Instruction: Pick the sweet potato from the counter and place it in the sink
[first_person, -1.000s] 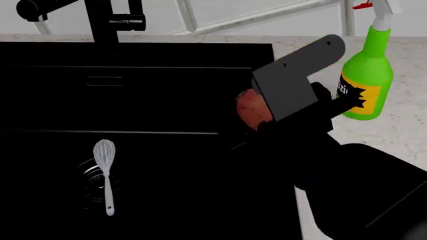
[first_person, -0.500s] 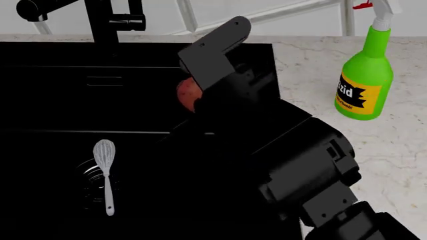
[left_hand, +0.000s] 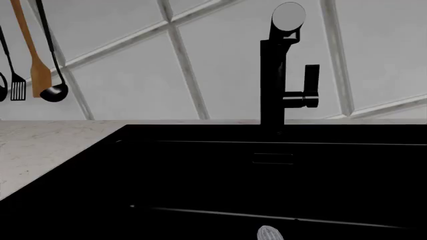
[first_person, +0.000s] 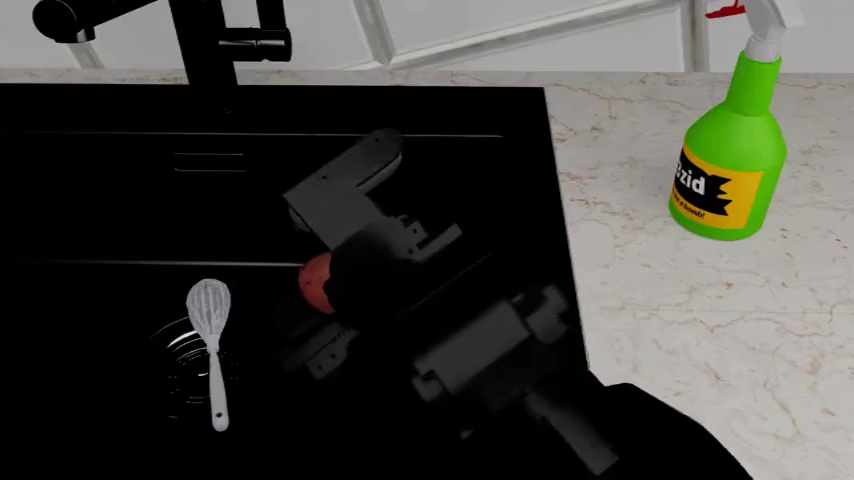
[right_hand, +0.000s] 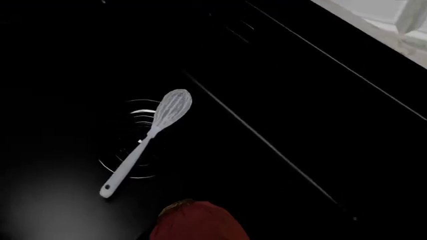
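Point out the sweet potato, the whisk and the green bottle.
sweet potato (first_person: 315, 282), head view, visible red side.
whisk (right_hand: 172, 105), right wrist view, wire head.
green bottle (first_person: 735, 135), head view, upper body.

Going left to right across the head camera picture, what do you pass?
Whisk lying in the sink → sweet potato at the right end effector → bare counter → green spray bottle.
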